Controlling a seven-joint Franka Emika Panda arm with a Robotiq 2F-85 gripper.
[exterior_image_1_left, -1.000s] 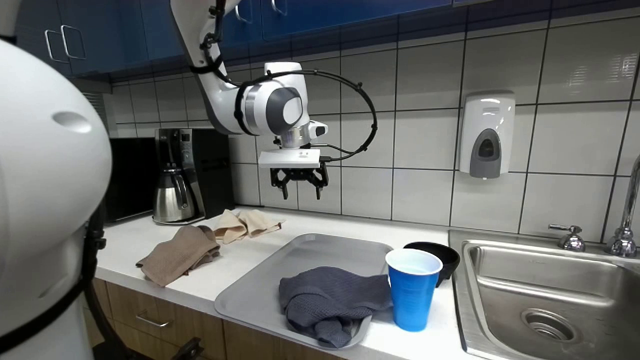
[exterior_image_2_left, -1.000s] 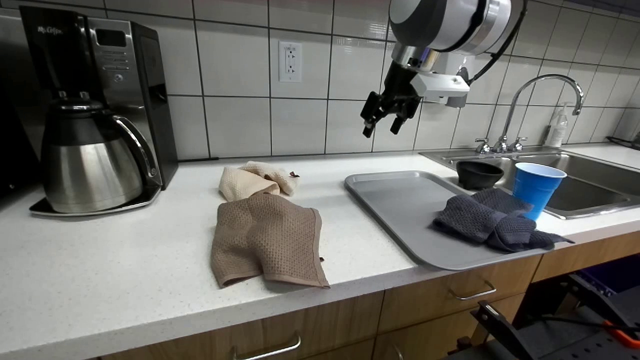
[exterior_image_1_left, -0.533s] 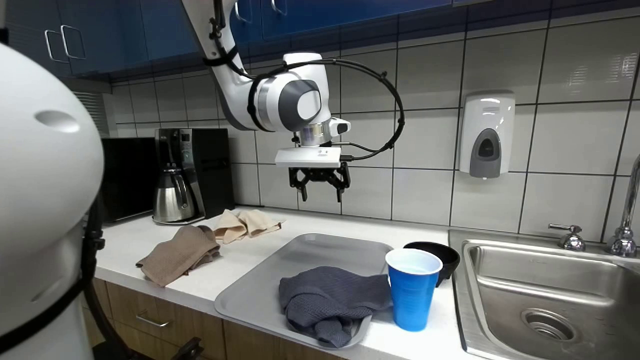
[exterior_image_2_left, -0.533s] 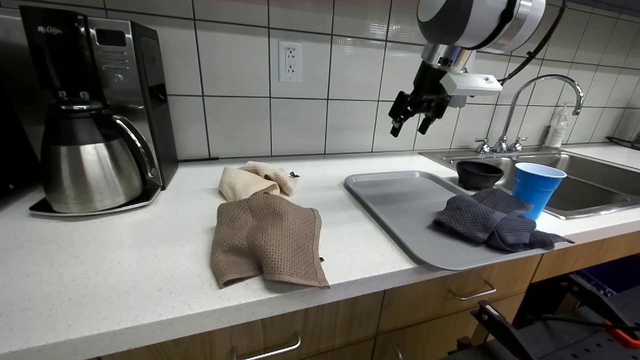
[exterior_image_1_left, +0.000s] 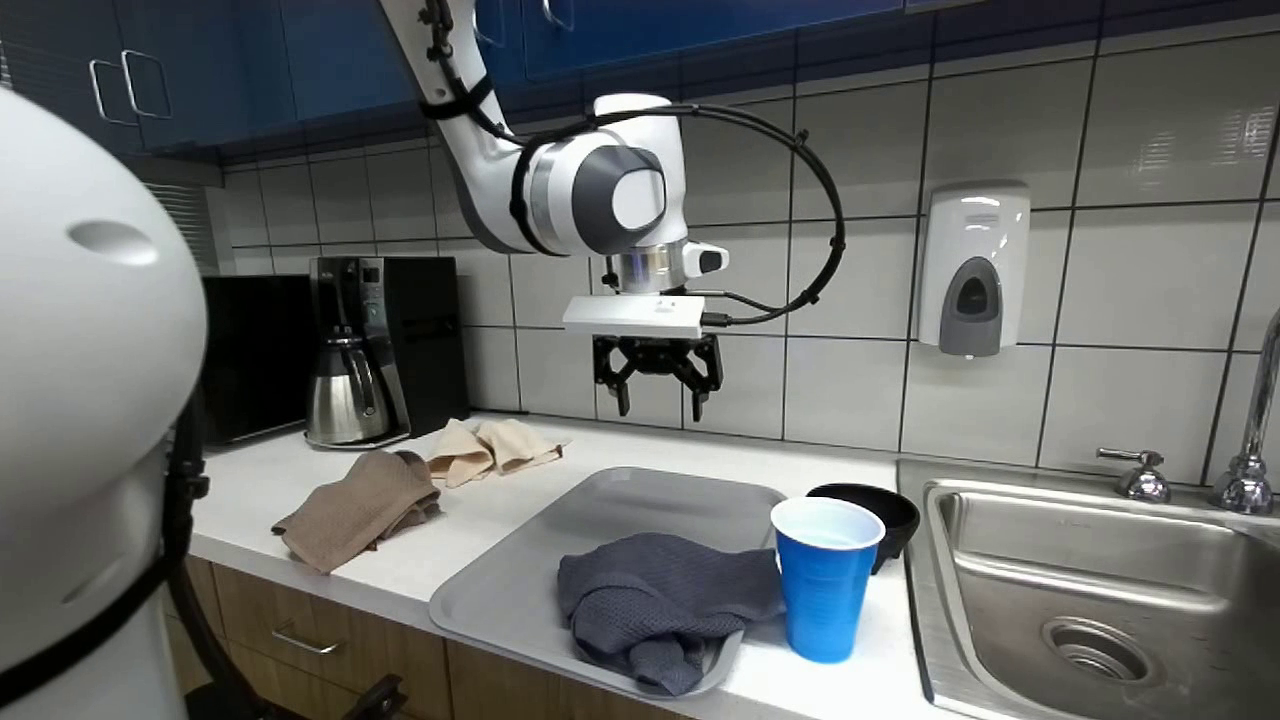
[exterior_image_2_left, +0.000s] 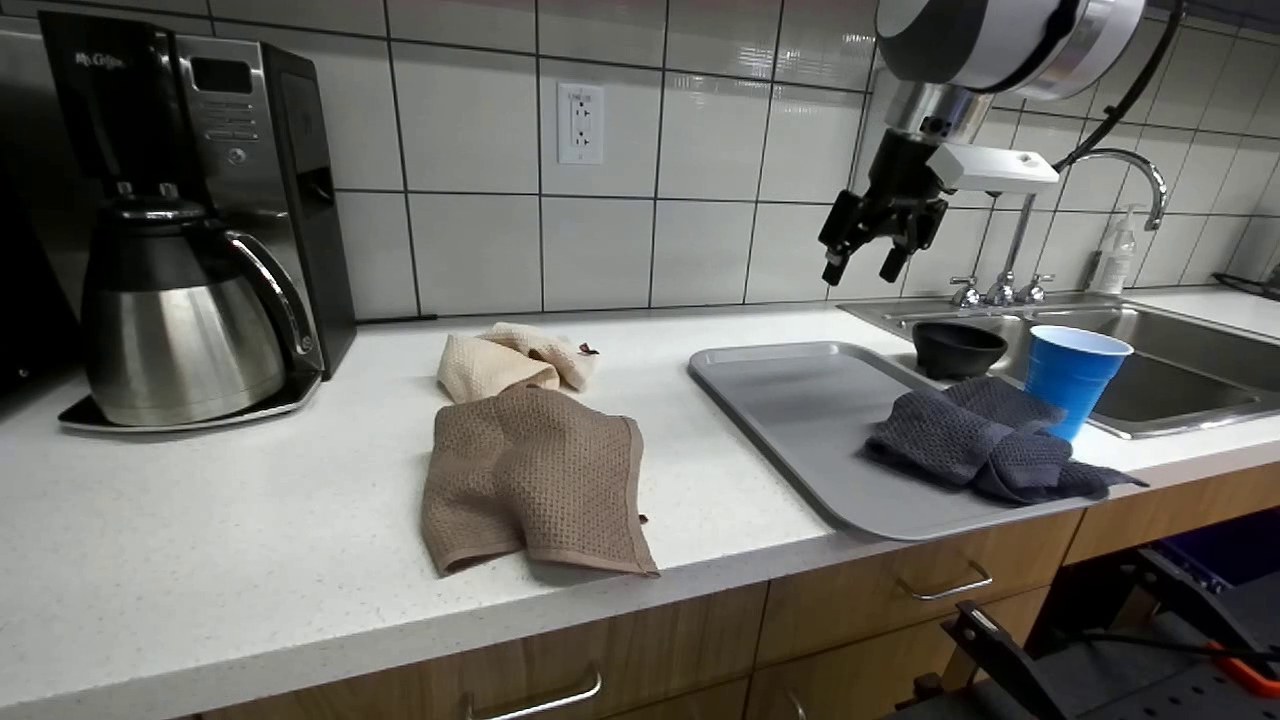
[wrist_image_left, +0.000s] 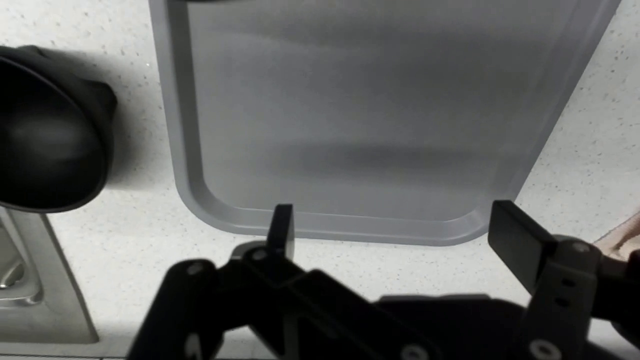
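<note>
My gripper (exterior_image_1_left: 660, 408) is open and empty, pointing down in the air above the back edge of a grey tray (exterior_image_1_left: 620, 500). It shows in both exterior views (exterior_image_2_left: 863, 270). In the wrist view the fingers (wrist_image_left: 390, 215) are wide apart, with the tray (wrist_image_left: 350, 100) and white counter below. A crumpled dark grey towel (exterior_image_1_left: 660, 590) lies on the tray's front part, partly over its rim. A blue cup (exterior_image_1_left: 825, 590) stands upright beside the towel. A black bowl (exterior_image_1_left: 895, 510) stands behind the cup and also shows in the wrist view (wrist_image_left: 50, 135).
A brown cloth (exterior_image_2_left: 540, 480) and a beige cloth (exterior_image_2_left: 480, 365) lie on the counter on the tray's coffee-maker side. The coffee maker (exterior_image_2_left: 255, 180) stands near the tiled wall. A steel sink (exterior_image_1_left: 1080, 560) with a tap (exterior_image_1_left: 1260, 420) lies beyond the cup and bowl. A soap dispenser (exterior_image_1_left: 975, 270) hangs on the wall.
My gripper has moved sideways toward the sink and, in the last half second, slightly down. It stays open. The towels, tray, cup and bowl have not moved.
</note>
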